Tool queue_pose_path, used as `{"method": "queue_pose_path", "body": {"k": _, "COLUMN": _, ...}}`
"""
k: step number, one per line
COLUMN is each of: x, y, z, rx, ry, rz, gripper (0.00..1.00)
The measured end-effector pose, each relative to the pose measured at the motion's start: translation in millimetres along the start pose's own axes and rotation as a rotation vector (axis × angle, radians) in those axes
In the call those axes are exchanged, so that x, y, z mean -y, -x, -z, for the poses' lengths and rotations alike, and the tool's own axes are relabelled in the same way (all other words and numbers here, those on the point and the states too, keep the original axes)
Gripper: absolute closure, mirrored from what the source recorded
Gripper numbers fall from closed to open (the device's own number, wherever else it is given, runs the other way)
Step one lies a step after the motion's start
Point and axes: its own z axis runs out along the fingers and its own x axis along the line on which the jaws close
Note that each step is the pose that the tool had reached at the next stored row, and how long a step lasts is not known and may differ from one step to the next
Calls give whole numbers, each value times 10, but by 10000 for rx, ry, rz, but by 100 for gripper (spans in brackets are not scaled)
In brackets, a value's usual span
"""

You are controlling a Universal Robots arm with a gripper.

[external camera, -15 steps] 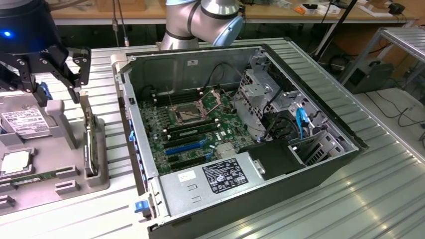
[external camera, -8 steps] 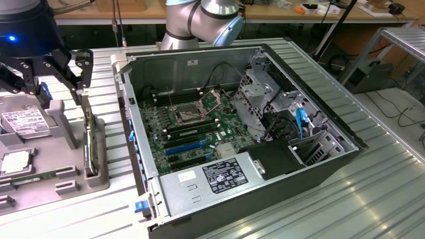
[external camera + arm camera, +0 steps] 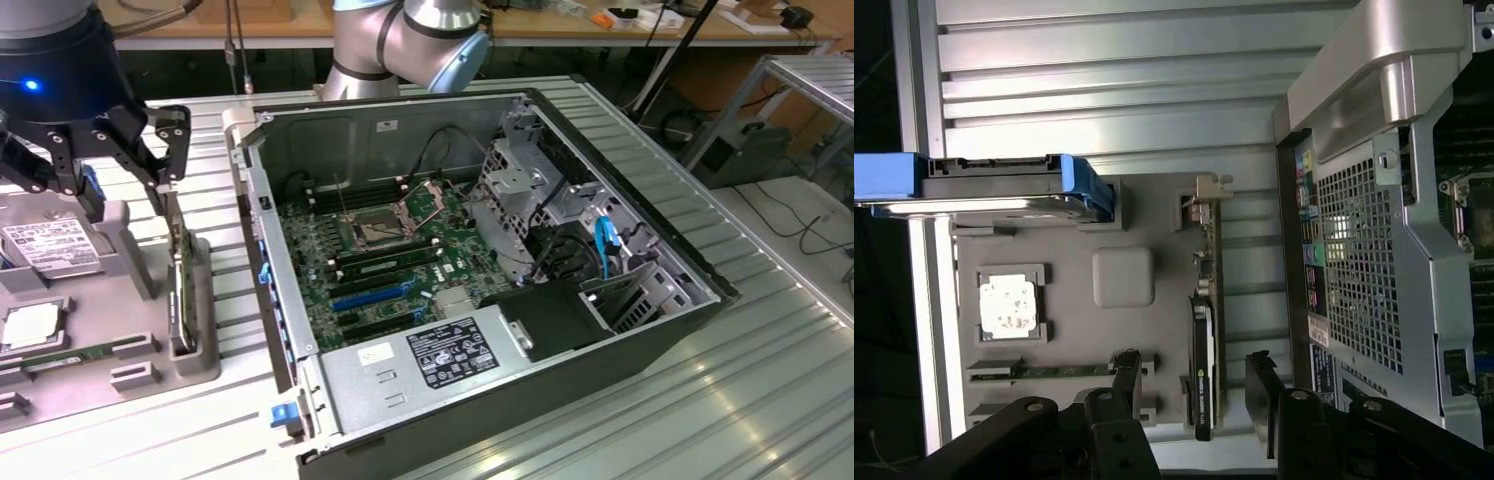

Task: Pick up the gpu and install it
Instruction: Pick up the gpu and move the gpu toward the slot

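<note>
Above the tray (image 3: 134, 300), my gripper (image 3: 100, 175) hangs wide open over the gpu (image 3: 1204, 335), which stands on edge in its slot, near the case (image 3: 1354, 260). If I grip off-centre, the card may tilt and jam in this slot.

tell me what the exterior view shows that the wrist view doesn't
Exterior view adds: the open case seen from inside, with its CPU socket, blue cables and power supply label, plus a grey arm joint behind it.
Wrist view adds: the case's perforated rear panel and a blank square pad in the tray.
Both: the gpu standing on edge in the grey tray, the open gripper straddling it with gaps either side, and the drive in its blue carrier.
</note>
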Motion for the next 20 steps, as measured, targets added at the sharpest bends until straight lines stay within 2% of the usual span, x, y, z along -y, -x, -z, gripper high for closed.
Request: {"method": "queue_pose_path", "body": {"k": 20, "x": 13, "y": -3, "z": -206, "rx": 0, "ry": 0, "rz": 0, "gripper": 46}}
